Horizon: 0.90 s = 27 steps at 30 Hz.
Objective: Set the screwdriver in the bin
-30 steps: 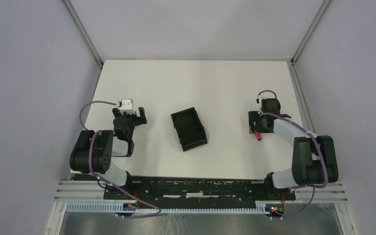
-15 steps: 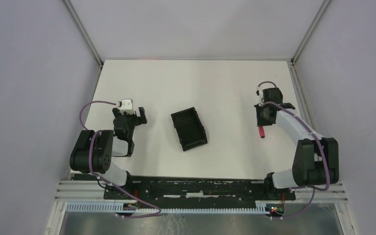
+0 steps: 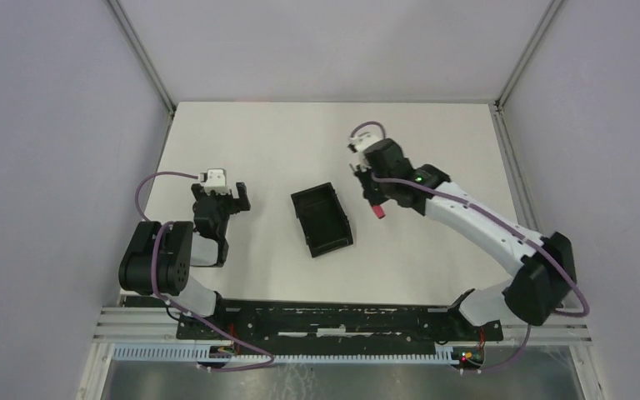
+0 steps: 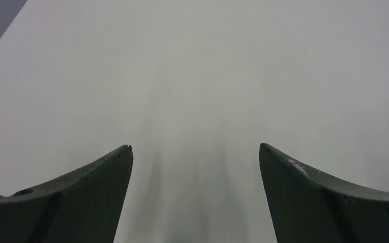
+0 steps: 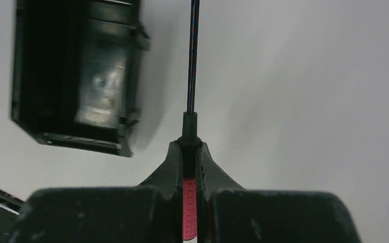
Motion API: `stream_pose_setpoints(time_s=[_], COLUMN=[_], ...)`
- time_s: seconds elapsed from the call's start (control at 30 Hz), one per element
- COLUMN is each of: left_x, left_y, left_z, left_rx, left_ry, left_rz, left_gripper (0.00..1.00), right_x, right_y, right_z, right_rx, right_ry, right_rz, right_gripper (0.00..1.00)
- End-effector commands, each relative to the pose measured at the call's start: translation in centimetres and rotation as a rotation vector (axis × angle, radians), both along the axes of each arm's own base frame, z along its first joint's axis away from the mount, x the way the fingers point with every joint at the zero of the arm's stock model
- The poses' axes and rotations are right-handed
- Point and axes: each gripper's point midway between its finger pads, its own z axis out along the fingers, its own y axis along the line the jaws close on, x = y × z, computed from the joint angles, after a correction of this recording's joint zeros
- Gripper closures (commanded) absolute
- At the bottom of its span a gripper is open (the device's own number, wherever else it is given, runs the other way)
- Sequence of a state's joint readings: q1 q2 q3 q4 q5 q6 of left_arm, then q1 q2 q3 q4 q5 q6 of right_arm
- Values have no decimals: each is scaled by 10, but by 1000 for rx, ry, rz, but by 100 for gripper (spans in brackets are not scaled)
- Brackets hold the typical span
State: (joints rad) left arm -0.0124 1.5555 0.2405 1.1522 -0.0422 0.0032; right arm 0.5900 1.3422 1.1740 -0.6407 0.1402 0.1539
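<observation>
My right gripper (image 3: 375, 198) is shut on the screwdriver (image 3: 377, 212), lifted above the table just right of the bin (image 3: 322, 219). In the right wrist view the red handle (image 5: 189, 207) sits pinched between the fingers of the gripper (image 5: 189, 147). The thin black shaft (image 5: 193, 55) juts out ahead of the tips. The black open-topped bin (image 5: 76, 76) lies to the upper left there, apart from the shaft. My left gripper (image 3: 221, 197) rests low at the left of the table, open (image 4: 195, 149), with only bare white surface between its fingers.
The white table (image 3: 283, 142) is walled by grey panels on three sides. A metal rail (image 3: 342, 321) with both arm bases runs along the near edge.
My right gripper closed on the screwdriver at the right side of the table, lifted it and carried it left to beside the bin. The left arm has not moved.
</observation>
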Motion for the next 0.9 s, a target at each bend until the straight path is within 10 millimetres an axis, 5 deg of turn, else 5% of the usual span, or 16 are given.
stream_pose_setpoints(time_s=[0.0, 0.17, 0.37, 0.63, 0.77, 0.87], left_x=[5, 5, 5, 5, 5, 5], left_y=[-2, -2, -2, -2, -2, -2], left_z=[14, 14, 14, 14, 15, 14], left_rx=[-34, -34, -34, -34, -34, -34], left_ry=[-48, -48, -48, -48, -49, -48], left_rz=[-3, -3, -4, -4, -4, -3], left_gripper=[0, 0, 0, 0, 0, 0], right_x=[3, -14, -29, -18, -17, -16], right_y=[95, 155, 164, 178, 178, 179], right_z=[22, -4, -49, -80, -85, -68], right_rx=[21, -48, -96, -151, -166, -135], right_ry=[-94, -71, -19, -21, -14, -40], right_rz=[144, 344, 460, 526, 521, 506], right_gripper=[100, 100, 100, 100, 71, 54])
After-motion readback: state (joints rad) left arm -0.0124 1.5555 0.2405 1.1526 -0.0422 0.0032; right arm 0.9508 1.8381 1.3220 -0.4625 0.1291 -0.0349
